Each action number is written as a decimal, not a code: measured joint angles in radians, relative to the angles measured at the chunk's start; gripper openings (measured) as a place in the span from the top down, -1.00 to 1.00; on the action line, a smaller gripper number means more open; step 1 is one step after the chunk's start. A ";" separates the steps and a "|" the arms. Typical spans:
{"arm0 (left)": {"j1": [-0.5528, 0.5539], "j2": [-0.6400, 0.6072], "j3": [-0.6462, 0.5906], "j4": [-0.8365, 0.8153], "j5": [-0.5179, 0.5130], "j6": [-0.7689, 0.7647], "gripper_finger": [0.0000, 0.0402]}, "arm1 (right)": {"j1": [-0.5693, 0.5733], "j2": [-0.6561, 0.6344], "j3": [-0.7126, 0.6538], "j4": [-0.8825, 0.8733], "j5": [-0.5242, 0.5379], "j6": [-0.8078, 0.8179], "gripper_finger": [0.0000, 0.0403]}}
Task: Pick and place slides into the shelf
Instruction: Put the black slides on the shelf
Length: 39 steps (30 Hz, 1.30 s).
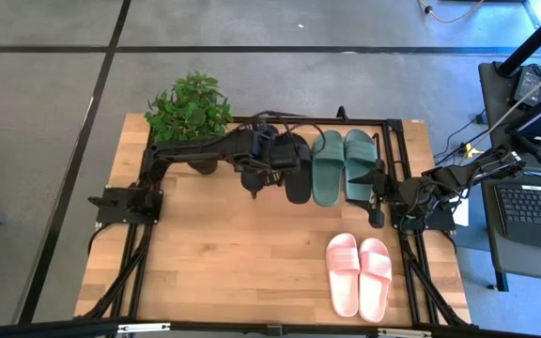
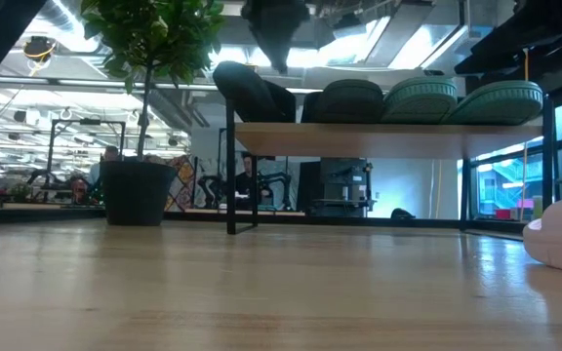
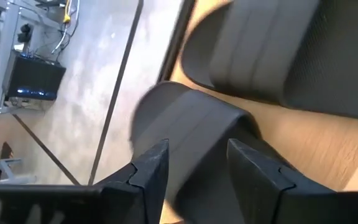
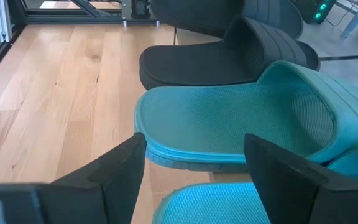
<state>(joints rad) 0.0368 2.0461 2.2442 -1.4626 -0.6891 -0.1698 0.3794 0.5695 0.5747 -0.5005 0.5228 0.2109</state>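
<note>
On the shelf (image 2: pixel 388 139) at the table's far side lie two black slides and two dark green slides (image 1: pixel 344 165). One black slide (image 1: pixel 296 171) lies flat. The other black slide (image 3: pixel 191 124) sits at the shelf's left end, tilted (image 2: pixel 252 93), mostly under my left gripper (image 1: pixel 254 183). That gripper (image 3: pixel 197 149) is open, its fingers in front of this slide's strap. The pale pink pair (image 1: pixel 360 275) rests sole-down on the table near the right edge. My right gripper (image 4: pixel 194 146) is open, over the heel of a green slide (image 4: pixel 229 124), touching nothing. My left gripper hovers over the ridged strap (image 3: pixel 197 121) of the tilted black slide, coming from above and slanting. The fingers (image 3: pixel 151 165) stand in front of the strap. I cannot tell whether they touch it. The slide rests on the shelf board.
A potted plant (image 1: pixel 191 113) stands at the table's far left corner, just left of the shelf (image 2: pixel 135 190). Bare wood (image 1: pixel 233 244) fills the table's middle and near left. The right arm's base (image 1: pixel 430 202) sits at the right edge beside the shelf's black frame.
</note>
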 joint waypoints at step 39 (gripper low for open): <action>0.024 -0.430 -0.358 0.018 0.338 0.065 0.24 | 0.000 -0.001 -0.066 -0.029 0.000 0.073 -0.34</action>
<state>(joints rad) 0.0610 1.6159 1.8866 -1.4443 -0.3513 -0.1045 0.3794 0.5690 0.5083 -0.5293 0.5224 0.2839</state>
